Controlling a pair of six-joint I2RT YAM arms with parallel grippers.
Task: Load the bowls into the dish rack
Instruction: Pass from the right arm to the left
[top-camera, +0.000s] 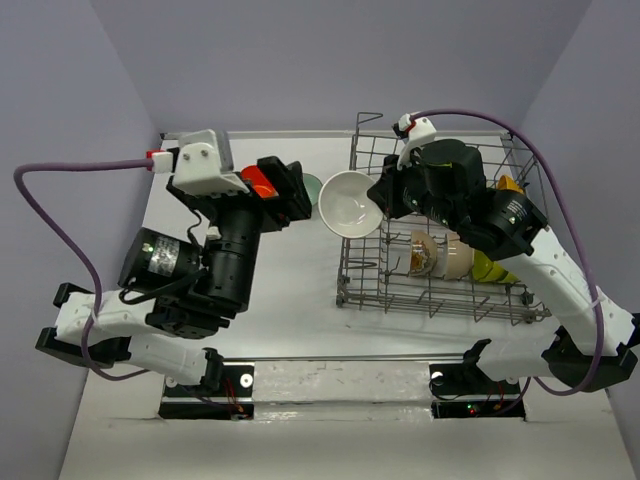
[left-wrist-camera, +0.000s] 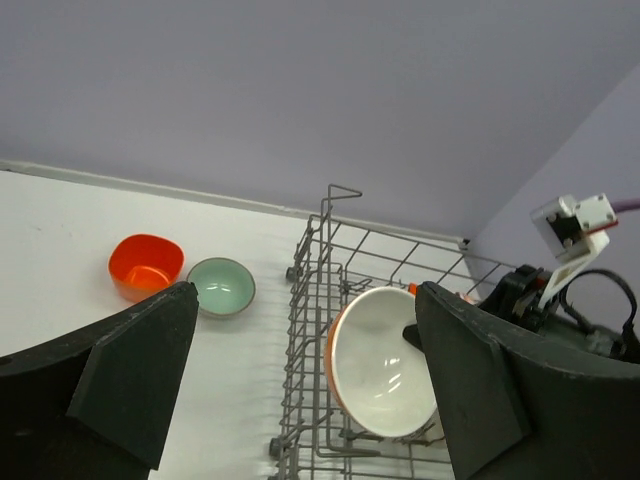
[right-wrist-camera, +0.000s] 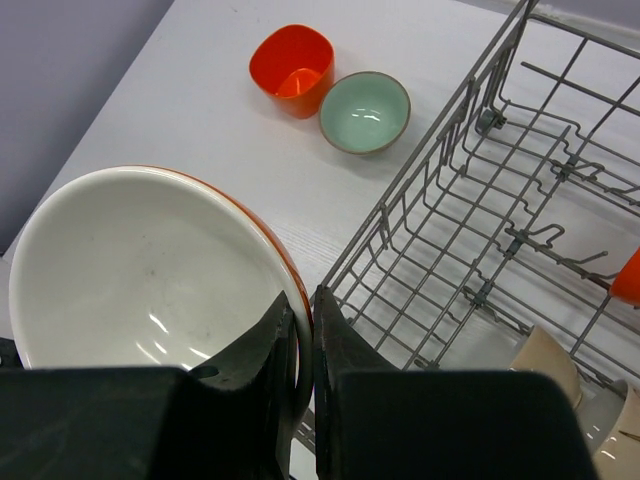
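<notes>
Two bowls (right-wrist-camera: 365, 110) sit left of the dish rack (right-wrist-camera: 480, 240).

The top external camera looked down from above and behind the arm bases, far enough back to take in the whole bench (top-camera: 290, 300) and the dish rack (top-camera: 350, 272). The left wrist camera sat high, facing across the bench toward the back wall (left-wrist-camera: 300, 90) between its own jaws. The right wrist camera looked steeply down, very close to the white bowl (right-wrist-camera: 130, 270). Both wrist views shared that bowl, the rack's left end, a red-orange bowl (right-wrist-camera: 292, 68) and a teal bowl (right-wrist-camera: 365, 111).
</notes>
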